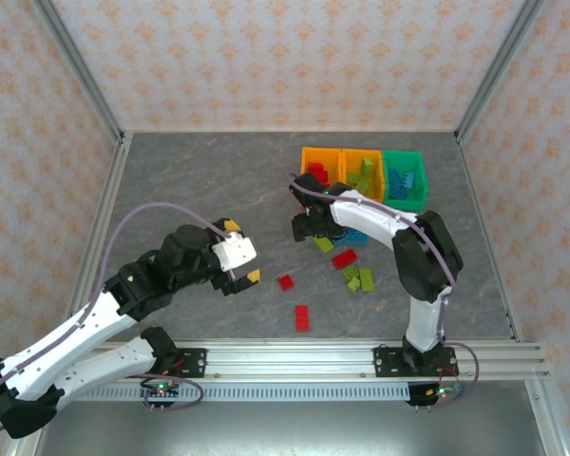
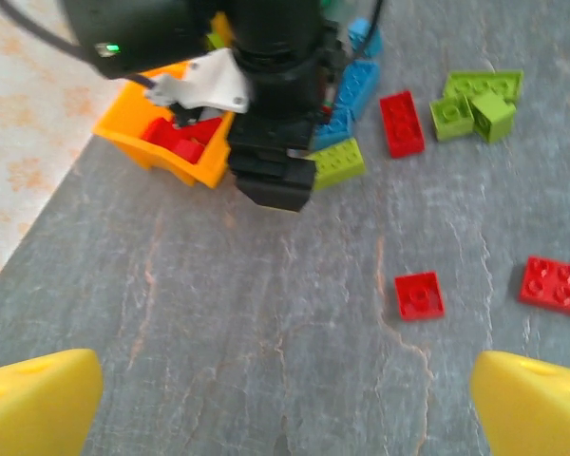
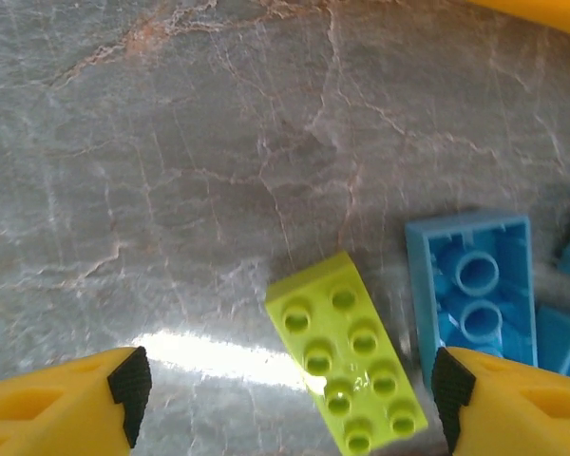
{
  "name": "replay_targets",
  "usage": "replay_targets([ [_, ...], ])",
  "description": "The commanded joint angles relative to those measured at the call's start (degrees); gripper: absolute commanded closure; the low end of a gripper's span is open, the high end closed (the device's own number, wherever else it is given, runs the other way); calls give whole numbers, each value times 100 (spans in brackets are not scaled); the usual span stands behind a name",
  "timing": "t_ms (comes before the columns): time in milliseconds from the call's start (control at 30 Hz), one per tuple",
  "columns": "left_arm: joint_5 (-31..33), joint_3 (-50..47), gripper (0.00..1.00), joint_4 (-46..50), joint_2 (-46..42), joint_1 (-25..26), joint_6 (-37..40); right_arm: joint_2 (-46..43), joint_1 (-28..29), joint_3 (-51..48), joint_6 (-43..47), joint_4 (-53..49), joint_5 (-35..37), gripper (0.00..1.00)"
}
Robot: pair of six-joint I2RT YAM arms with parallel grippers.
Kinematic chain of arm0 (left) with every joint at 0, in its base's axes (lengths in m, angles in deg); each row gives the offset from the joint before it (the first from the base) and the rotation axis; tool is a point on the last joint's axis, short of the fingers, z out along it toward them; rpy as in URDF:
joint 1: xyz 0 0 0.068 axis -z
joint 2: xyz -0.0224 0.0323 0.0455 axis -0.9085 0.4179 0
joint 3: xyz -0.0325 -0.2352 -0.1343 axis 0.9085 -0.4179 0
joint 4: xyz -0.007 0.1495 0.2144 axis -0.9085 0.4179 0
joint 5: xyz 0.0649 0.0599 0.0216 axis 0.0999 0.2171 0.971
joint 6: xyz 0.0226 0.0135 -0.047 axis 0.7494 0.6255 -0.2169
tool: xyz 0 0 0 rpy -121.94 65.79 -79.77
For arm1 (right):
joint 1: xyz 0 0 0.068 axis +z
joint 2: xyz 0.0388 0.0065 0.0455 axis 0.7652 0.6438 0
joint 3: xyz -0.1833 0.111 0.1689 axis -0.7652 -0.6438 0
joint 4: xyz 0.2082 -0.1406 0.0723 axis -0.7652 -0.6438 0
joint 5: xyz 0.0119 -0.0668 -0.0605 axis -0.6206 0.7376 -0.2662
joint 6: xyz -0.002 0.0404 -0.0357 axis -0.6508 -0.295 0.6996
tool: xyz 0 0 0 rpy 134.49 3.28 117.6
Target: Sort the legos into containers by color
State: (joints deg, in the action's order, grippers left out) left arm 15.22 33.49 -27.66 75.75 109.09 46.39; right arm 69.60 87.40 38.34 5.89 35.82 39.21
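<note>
I am looking down on the grey table (image 1: 199,190), where both arms are reaching out from the near edge. The left arm (image 1: 123,294) is stretching toward the middle. The right arm (image 1: 399,237) is bending over toward the bins at the far edge.

Three bins are standing in a row there, side against side. The left orange bin (image 1: 321,150) is holding red bricks, the middle orange bin (image 1: 363,152) is holding lime ones, and the green bin (image 1: 402,154) is holding blue ones.

The left gripper (image 2: 285,399) is hanging over bare table with its yellow fingers spread wide and nothing between them. A small red brick (image 2: 419,294) is lying just ahead of it.

The right gripper (image 3: 285,385) is sitting just in front of the left orange bin. Its jaws are standing wide apart on either side of a lime brick (image 3: 347,356), which is lying flat with its studs up. I am not seeing either finger touching it. Just beside it a blue brick (image 3: 475,285) is lying upside down.

More pieces are lying loose on the table. A long red brick (image 1: 302,317) is nearest the bases, and another red brick (image 1: 344,258) is lying near the right arm. A few lime bricks (image 1: 359,278) are clustering just beside it.
</note>
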Motion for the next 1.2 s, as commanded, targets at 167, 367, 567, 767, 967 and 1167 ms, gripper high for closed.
replay_targets([
  [167,-272,-288,0,-431,-53,-119,503,649,32,443,412,-320,200,21],
  [367,-536,-384,0,-578,-22,-261,415,702,32,66,277,-276,-16,31],
  [567,-725,-357,0,-562,54,-337,400,375,34,-452,82,-119,-306,52],
  [767,-1241,-485,0,-837,36,-470,214,-553,32,-901,-270,402,-237,73],
  [967,-1336,-454,0,-861,150,-642,136,-1647,-182,-1072,-634,1079,253,81],
  [1167,-1380,-482,0,-876,257,-658,142,-1978,-1174,-939,-652,1760,1095,82],
])
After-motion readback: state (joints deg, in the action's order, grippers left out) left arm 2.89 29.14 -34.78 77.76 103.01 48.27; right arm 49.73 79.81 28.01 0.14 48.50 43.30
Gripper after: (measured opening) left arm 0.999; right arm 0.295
